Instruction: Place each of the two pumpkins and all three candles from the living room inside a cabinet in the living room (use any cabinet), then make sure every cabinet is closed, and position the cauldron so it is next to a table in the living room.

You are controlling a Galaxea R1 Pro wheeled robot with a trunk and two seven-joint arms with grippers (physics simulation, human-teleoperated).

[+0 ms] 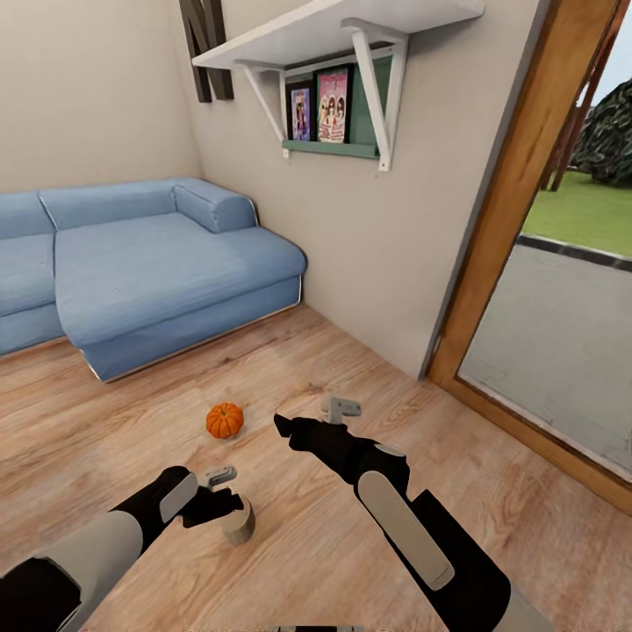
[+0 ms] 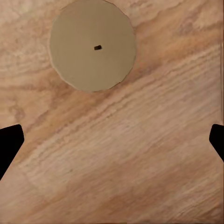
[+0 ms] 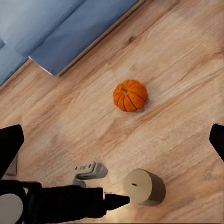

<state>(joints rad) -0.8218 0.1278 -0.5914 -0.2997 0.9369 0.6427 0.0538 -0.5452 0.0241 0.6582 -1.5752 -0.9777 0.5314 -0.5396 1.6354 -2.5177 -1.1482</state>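
Nothing stowed yet, by my reading: candle [image 1: 237, 522] and pumpkin [image 1: 225, 420] lie on the floor [image 1: 351, 544] (near sofa [image 1: 149, 263]). Left gripper [image 2: 112, 140] above candle, fingers apart; right gripper [image 3: 112, 140] fingers apart, empty.

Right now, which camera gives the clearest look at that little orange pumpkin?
The right wrist view: the pumpkin sits whole and unblocked on the floor, its ribs and stem plain. The head view shows it smaller.

We're in a home's living room: a big blue sofa [image 1: 149, 263] sits on the wood plank floor [image 1: 290, 527], a white wall shelf [image 1: 338, 35] (framed pictures [image 1: 321, 110] tucked underneath) hangs on the beige wall, and a wood-framed glass door [image 1: 562, 290] looks onto grass.
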